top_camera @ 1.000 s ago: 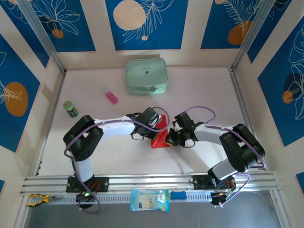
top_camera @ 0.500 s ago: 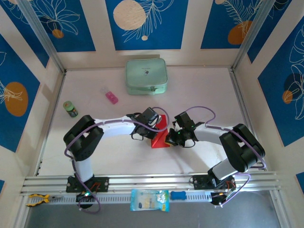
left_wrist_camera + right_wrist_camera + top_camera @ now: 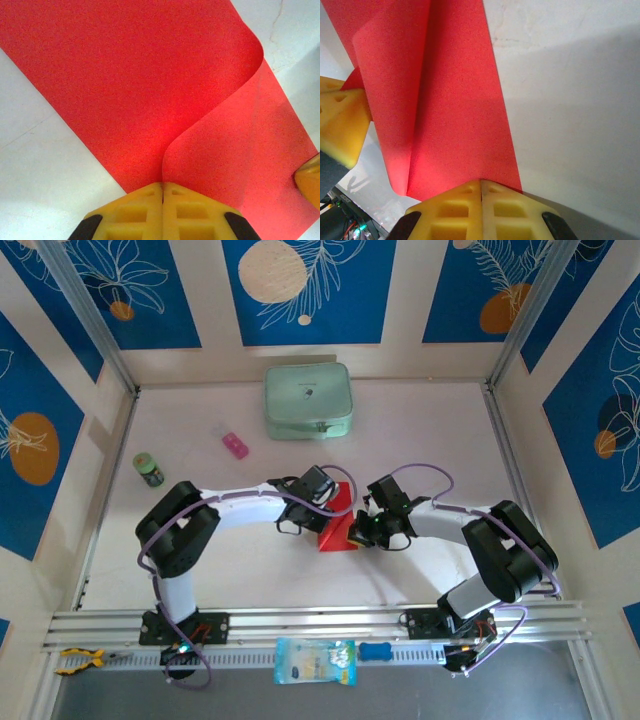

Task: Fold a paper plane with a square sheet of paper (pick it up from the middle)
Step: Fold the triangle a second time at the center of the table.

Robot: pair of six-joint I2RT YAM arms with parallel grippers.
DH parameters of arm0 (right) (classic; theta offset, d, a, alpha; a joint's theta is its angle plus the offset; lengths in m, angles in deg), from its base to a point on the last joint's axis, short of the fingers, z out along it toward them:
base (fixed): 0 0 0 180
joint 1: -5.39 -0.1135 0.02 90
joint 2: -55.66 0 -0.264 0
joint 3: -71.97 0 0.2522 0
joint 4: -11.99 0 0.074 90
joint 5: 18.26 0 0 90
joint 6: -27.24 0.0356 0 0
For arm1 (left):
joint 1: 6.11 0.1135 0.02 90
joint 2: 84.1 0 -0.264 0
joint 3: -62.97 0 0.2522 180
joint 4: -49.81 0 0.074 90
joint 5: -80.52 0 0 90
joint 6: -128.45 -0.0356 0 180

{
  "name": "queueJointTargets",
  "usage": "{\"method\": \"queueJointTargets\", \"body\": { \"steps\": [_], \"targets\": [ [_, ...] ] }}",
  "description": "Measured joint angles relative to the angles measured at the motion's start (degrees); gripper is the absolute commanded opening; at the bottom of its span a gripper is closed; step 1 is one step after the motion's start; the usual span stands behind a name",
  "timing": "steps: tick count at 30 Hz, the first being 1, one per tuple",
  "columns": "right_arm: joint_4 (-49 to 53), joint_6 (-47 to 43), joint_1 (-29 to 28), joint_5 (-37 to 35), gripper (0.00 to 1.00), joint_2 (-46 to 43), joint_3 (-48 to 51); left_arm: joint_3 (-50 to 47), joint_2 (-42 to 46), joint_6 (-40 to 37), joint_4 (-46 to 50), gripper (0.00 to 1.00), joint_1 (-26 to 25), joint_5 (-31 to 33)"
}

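Observation:
The square sheet of paper (image 3: 340, 525), bright red, lies mid-table between my two arms, bent over itself into a loose curl rather than pressed flat. In the left wrist view the sheet (image 3: 150, 90) curves up from the table and its bend runs straight into my left gripper (image 3: 163, 186), whose yellow jaws are shut on it. My right gripper (image 3: 481, 182) is shut on the opposite edge of the sheet (image 3: 455, 110). Both grippers sit close together over the paper, the left gripper (image 3: 322, 505) at its upper left and the right gripper (image 3: 360, 528) at its right.
A pale green case (image 3: 308, 400) stands at the back of the table. A small pink block (image 3: 235, 446) and a green can (image 3: 149, 469) sit at the left. A blue-white packet (image 3: 314, 660) and a yellow clamp (image 3: 78, 660) lie by the front rail.

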Motion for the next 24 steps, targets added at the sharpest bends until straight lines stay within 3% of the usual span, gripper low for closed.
{"method": "queueJointTargets", "body": {
  "steps": [24],
  "targets": [
    [0.0,-0.39,0.0,0.02,0.04,0.0,0.0,0.85,-1.14,-1.66,0.0,0.01,0.0,-0.42]
  ]
}}
